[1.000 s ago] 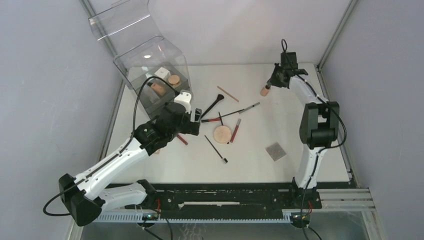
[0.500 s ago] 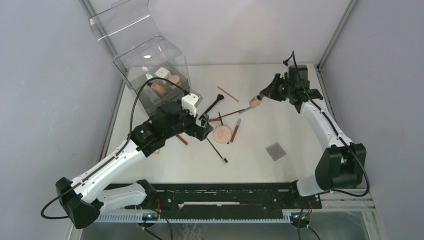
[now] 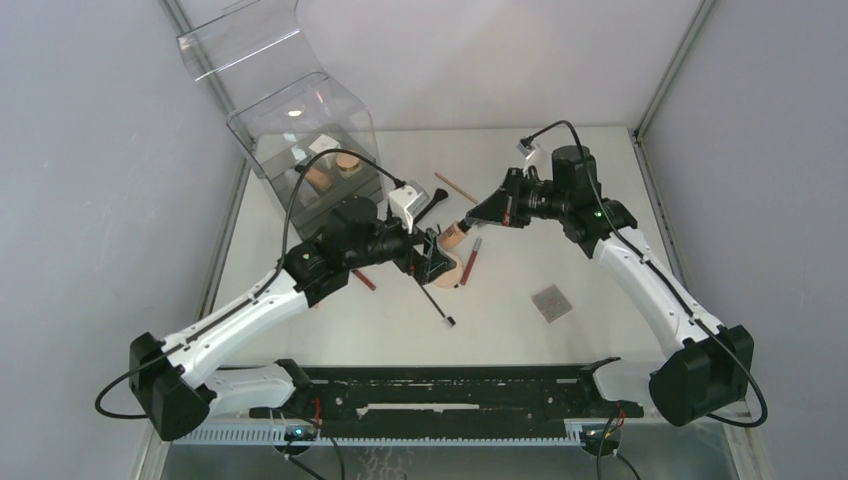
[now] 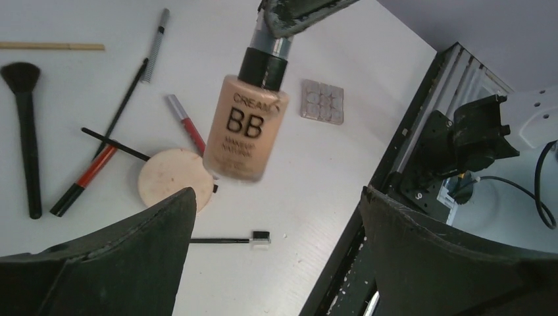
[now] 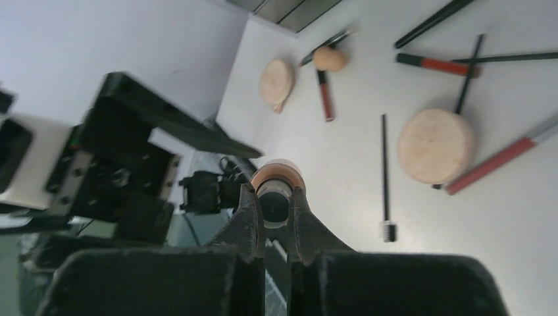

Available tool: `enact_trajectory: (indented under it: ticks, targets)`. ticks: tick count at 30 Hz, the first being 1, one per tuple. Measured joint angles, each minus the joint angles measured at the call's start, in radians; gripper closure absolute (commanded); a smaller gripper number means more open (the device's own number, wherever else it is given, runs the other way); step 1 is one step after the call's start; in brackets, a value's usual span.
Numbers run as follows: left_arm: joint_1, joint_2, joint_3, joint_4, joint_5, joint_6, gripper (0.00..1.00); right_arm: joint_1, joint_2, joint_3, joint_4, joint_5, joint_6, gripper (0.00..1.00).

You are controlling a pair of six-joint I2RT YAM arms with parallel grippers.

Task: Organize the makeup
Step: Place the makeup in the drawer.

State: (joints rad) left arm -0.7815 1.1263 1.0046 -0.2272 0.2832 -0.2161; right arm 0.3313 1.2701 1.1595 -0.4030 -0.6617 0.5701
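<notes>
The bottle (image 4: 245,128) hangs in the air high above the table. My right gripper (image 5: 276,201) pinches its dark cap. My left gripper (image 3: 432,262), high above the compact, has its jaws wide apart. The pinch is small, so the bottle could slip and fall.

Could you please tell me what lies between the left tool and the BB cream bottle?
Nothing: in the left wrist view, the BB cream bottle, held by the right tool, hangs just ahead of the open left tool.
</notes>
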Motion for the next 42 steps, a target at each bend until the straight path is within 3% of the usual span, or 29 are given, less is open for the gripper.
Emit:
enact_trajectory:
  ticks: [13, 20, 22, 25, 28, 36, 41, 42]
  targets:
    - [-0.002, 0.054, 0.002, -0.019, 0.061, -0.013, 0.18, 0.077, -0.019, -0.034, 0.064, -0.13, 0.072, 1.0]
    - [-0.002, 0.083, 0.003, -0.015, 0.061, -0.021, 0.36, 0.082, -0.019, -0.035, 0.07, -0.162, 0.071, 1.0]
    - [-0.002, 0.093, 0.003, -0.015, 0.062, -0.023, 0.34, 0.082, -0.019, -0.035, 0.07, -0.164, 0.068, 1.0]
    - [-0.003, 0.093, 0.004, -0.015, 0.06, -0.022, 0.14, 0.082, -0.013, -0.035, 0.07, -0.172, 0.065, 1.0]
    - [-0.003, 0.093, 0.01, -0.025, 0.042, -0.02, 0.12, 0.082, -0.007, -0.035, 0.07, -0.188, 0.064, 1.0]
    - [-0.006, 0.093, 0.019, -0.034, 0.035, 0.002, 0.38, 0.086, 0.004, -0.035, 0.07, -0.203, 0.06, 1.0]
    - [-0.01, 0.1, 0.025, -0.051, 0.075, 0.016, 0.79, 0.097, 0.015, -0.035, 0.072, -0.182, 0.053, 0.99]
    - [-0.016, 0.1, 0.026, -0.052, 0.084, 0.021, 0.86, 0.097, 0.018, -0.035, 0.074, -0.182, 0.053, 0.86]
